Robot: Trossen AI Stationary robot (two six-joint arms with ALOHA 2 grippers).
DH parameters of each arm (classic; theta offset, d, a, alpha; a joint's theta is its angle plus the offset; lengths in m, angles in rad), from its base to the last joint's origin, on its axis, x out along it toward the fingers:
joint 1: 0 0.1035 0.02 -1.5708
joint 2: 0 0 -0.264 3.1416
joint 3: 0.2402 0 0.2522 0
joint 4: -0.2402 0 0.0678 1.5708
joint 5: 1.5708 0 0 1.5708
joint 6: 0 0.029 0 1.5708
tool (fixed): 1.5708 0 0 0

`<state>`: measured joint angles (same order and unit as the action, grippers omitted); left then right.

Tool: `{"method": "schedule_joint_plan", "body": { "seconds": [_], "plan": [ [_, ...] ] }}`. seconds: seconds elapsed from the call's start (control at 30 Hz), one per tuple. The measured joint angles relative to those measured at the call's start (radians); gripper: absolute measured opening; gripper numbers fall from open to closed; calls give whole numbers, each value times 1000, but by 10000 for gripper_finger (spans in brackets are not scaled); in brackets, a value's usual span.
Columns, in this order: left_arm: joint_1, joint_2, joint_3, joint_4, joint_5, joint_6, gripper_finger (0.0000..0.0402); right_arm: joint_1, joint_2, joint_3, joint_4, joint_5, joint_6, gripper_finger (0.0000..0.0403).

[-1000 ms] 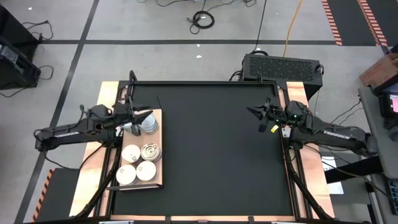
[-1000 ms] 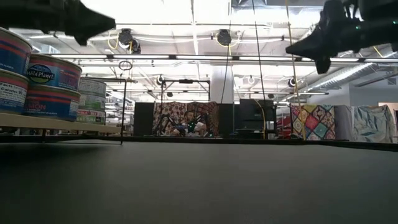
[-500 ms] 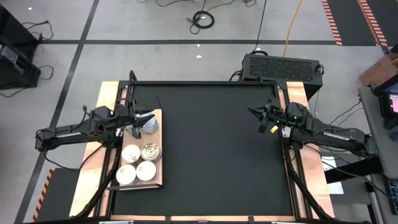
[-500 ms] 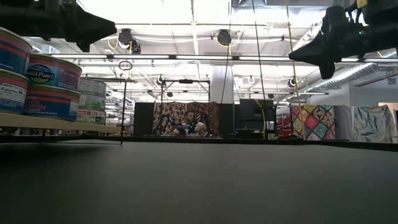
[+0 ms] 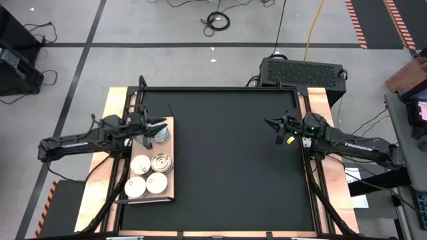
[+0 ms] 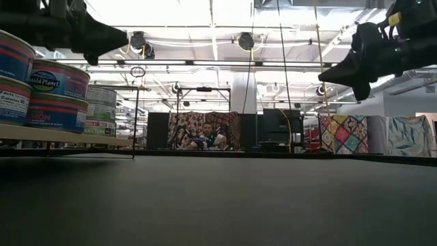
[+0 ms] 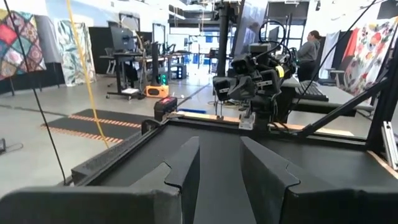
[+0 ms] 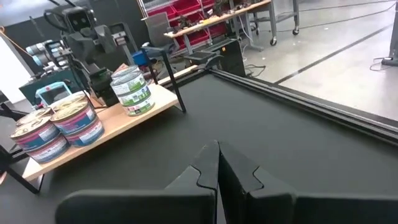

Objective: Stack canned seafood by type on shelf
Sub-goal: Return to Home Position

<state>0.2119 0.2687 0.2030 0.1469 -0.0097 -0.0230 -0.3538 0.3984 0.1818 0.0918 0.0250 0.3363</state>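
Hovering above cans (image 5: 155, 182) on shelf (image 5: 171, 191), left claw (image 5: 159, 123) parted; right claw (image 5: 269, 124) closed over mat (image 5: 227, 160).

**High view:** overhead and distant, facing straight down. It covers the whole worktop (image 5: 227, 160), both arms and the surrounding floor.

**Low view:** at worktop level on the near side, facing level toward the far room. The shelf (image 6: 61, 136) sits close at left.

**Left wrist view:** behind the left end effector (image 7: 219, 146), facing right across the worktop to the right arm (image 7: 252, 81).

**Right wrist view:** behind the right end effector (image 8: 217, 152), facing left to the shelf and the left arm (image 8: 81, 31).

**Shared:** the shelf appears in the high, low and right wrist views.
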Motion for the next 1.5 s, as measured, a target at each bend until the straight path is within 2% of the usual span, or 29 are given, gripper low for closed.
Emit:
{"method": "schedule_joint_plan", "body": {
  "seconds": [0.27,0.6,0.93,1.17,1.5],
  "plan": [
    [0,0,-27,3,-26,-51,116,0,-14,-13,11,2,-15,0],
    [0,0,-27,1,-28,-47,116,0,-14,-154,178,24,-5,0],
    [0,0,-27,-2,-36,-47,116,0,-14,-168,135,26,-88,0],
    [0,0,-27,-2,-36,-47,116,0,-14,-168,49,26,-89,0],
    [0,0,-27,-1,-36,-48,116,0,-14,-168,40,26,-89,0]
  ]
}}
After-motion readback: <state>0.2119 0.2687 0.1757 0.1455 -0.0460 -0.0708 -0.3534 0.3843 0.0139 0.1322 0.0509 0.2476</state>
